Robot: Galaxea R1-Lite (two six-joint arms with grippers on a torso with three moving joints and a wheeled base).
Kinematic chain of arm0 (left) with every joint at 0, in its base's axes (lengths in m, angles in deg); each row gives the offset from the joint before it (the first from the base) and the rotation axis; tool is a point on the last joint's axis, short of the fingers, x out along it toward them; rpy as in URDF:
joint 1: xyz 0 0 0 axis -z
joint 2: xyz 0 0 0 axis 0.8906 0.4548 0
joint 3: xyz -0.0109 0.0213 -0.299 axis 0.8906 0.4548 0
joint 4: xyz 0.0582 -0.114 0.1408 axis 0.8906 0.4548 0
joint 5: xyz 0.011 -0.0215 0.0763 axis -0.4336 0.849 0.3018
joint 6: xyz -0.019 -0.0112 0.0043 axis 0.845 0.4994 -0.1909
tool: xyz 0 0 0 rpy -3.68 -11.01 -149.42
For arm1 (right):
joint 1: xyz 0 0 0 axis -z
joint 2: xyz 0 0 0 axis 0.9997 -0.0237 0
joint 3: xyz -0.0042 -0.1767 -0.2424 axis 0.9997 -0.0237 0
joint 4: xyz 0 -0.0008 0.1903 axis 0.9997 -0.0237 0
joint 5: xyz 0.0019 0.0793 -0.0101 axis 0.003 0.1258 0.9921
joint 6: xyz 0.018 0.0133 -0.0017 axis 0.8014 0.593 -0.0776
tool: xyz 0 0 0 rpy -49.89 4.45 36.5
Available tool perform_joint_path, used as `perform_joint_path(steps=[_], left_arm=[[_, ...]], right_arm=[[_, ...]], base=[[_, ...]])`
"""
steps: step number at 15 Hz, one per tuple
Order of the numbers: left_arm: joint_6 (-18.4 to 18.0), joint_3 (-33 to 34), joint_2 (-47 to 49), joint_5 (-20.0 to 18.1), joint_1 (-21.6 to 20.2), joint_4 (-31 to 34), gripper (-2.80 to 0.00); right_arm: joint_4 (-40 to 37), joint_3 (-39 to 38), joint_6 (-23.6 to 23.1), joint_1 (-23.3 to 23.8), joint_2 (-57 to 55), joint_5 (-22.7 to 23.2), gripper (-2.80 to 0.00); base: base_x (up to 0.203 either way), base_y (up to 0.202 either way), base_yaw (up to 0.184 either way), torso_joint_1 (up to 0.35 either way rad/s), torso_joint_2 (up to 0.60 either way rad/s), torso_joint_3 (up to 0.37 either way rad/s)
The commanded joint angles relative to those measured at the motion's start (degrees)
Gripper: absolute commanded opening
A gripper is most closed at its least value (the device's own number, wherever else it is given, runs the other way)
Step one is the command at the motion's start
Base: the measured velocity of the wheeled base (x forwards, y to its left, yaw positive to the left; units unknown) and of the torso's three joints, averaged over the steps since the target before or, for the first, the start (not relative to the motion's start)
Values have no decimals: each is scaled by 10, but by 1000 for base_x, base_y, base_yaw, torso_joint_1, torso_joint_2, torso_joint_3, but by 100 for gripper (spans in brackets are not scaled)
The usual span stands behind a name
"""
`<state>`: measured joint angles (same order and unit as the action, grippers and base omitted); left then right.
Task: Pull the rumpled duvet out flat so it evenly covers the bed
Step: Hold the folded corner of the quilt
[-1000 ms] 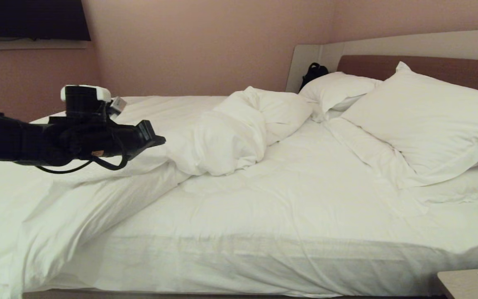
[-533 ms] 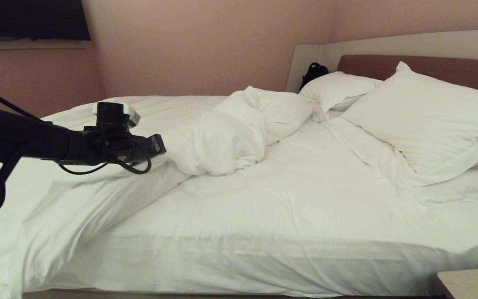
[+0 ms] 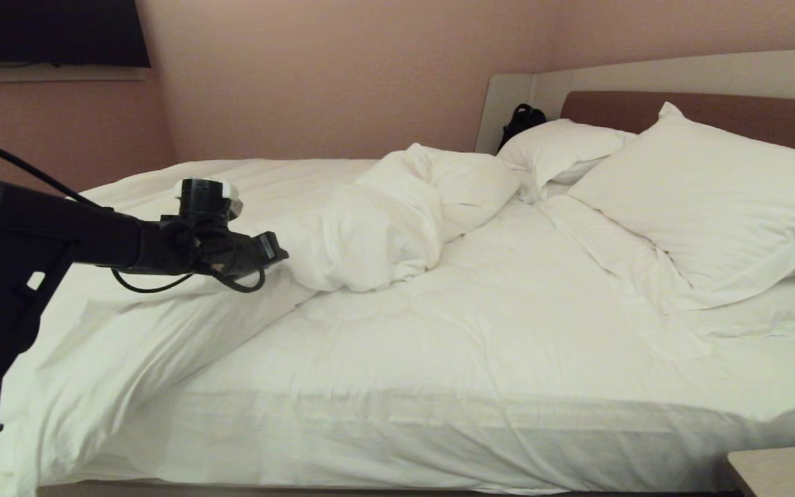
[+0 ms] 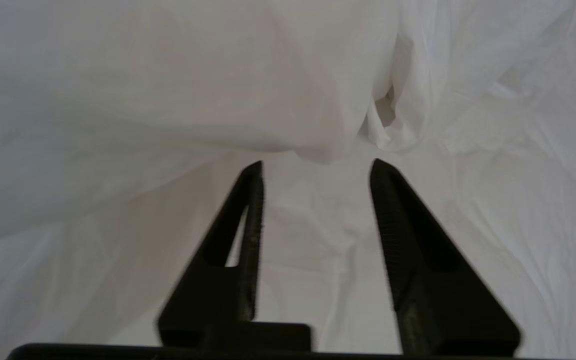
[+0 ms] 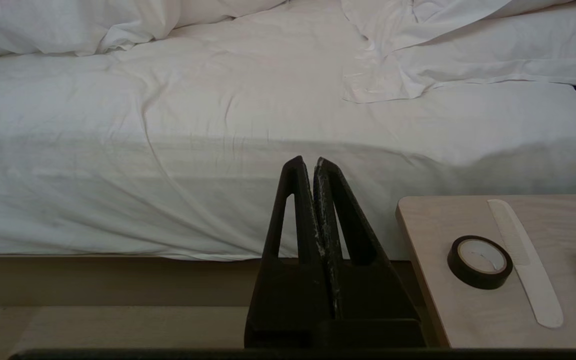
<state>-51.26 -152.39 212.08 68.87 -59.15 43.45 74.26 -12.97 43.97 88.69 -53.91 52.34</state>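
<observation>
We see one duvet [image 3: 384,221], three pillows [image 3: 715,207] on one bed [image 3: 439,386], our left pincer [image 4: 315,167] stretched level over it, fingers apart.

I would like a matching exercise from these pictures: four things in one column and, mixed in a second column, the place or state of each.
Things
1. left gripper
2. right gripper
3. duvet
4. roll of black tape

Places or states
A. lies flat on the small wooden table beside a white comb
B. fingers apart, pointing at a fold of white cloth
C. bunched in a heap in the middle of the bed
D. fingers shut together, low before the side of the mattress

Pairs: 1-B, 2-D, 3-C, 4-A
</observation>
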Motion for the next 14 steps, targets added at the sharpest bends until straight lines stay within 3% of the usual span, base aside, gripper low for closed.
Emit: perform_joint_path(steps=[1, 4, 11, 14], left_arm=[[13, -2, 1, 3, 4, 0, 0], [21, -28, 30, 39, 5, 1, 0], [41, -46, 55, 45, 5, 0, 0], [44, -91, 92, 58, 5, 3, 0]], right_arm=[[0, 0, 0, 0, 0, 0, -280], [0, 0, 0, 0, 0, 1, -280], [0, 0, 0, 0, 0, 0, -280], [0, 0, 0, 0, -1, 1, -280]], base=[[0, 0, 0, 0, 0, 0], [0, 0, 0, 0, 0, 0], [0, 0, 0, 0, 0, 0], [0, 0, 0, 0, 0, 0]])
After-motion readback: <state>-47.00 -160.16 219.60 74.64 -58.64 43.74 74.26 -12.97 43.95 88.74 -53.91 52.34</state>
